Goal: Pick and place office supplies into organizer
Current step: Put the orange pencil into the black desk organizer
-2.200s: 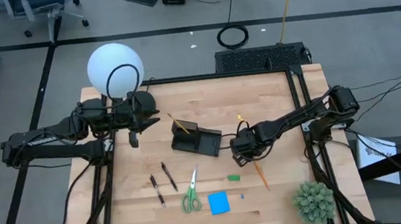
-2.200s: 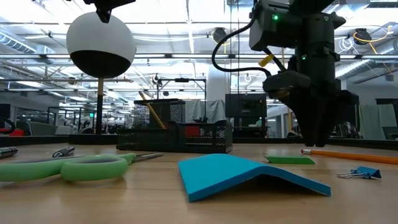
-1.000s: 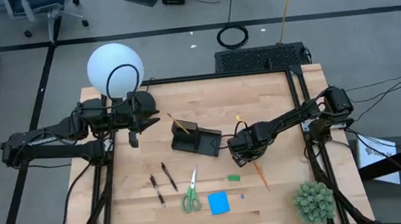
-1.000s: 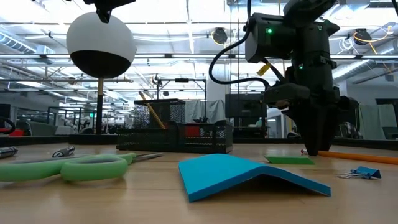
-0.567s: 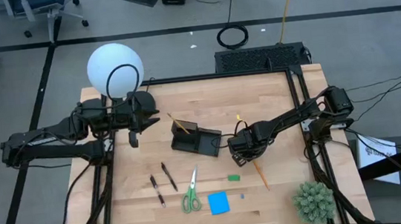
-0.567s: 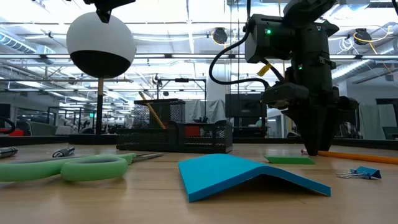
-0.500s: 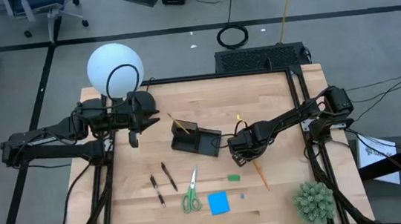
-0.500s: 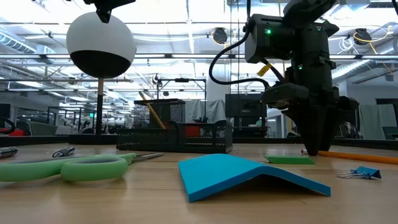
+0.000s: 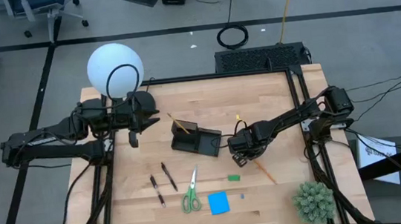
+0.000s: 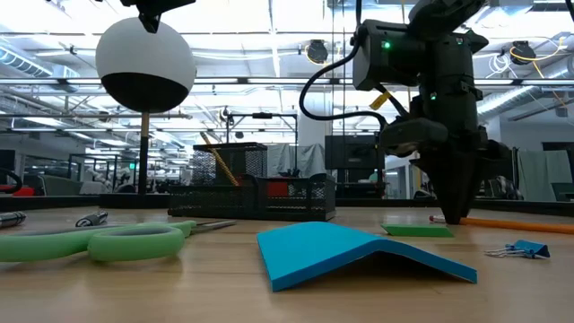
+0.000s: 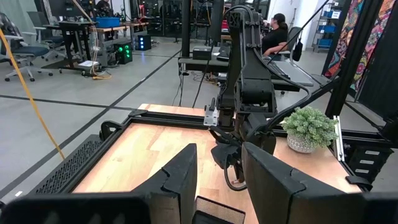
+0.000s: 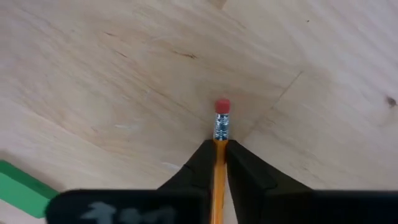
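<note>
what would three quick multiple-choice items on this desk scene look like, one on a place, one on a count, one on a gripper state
1. Where does the green eraser lie?
A. inside the organizer
B. on the table, between the scissors and the orange pencil
C. under the lamp

2. How many dark pens lie on the table?
A. two
B. four
C. none

3. What is the right gripper doing?
A. open, far above the table
B. shut on the sticky pad
C. shut on the orange pencil

Answers:
1 B: the high view shows the eraser on bare wood right of the scissors and left of the orange pencil, outside the organizer.
2 A: two short dark pens lie side by side left of the scissors.
3 C: the right wrist view shows both fingers pressed against the pencil just behind its pink eraser tip.
</note>
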